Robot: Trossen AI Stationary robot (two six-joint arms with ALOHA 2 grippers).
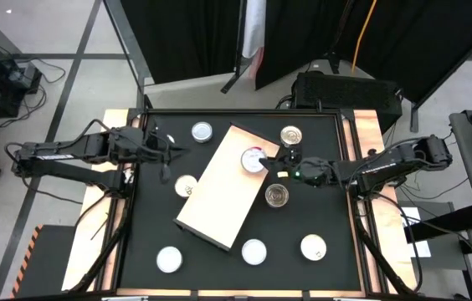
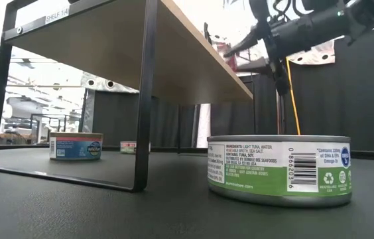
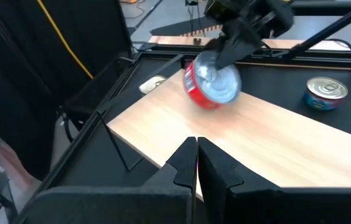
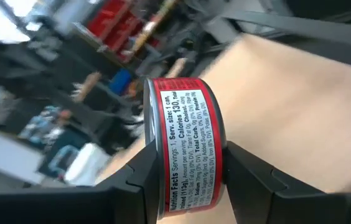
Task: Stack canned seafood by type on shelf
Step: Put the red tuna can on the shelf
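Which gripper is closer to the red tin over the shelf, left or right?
Right. The right gripper holds the red tin between its fingers, over the shelf. The left gripper waits shut beyond the shelf's left edge.

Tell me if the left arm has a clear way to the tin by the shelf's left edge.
Probably yes: the left gripper is shut and empty, and only bare tabletop separates it from that tin beside the shelf.

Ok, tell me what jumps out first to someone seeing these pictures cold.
The right end effector is shut on a red-labelled tin, holding it tilted above the pale wooden shelf at mid-table. Other tins lie scattered on the black tabletop around the shelf, like the green-labelled tin closest in the low view. The left end effector waits shut at the shelf's left.
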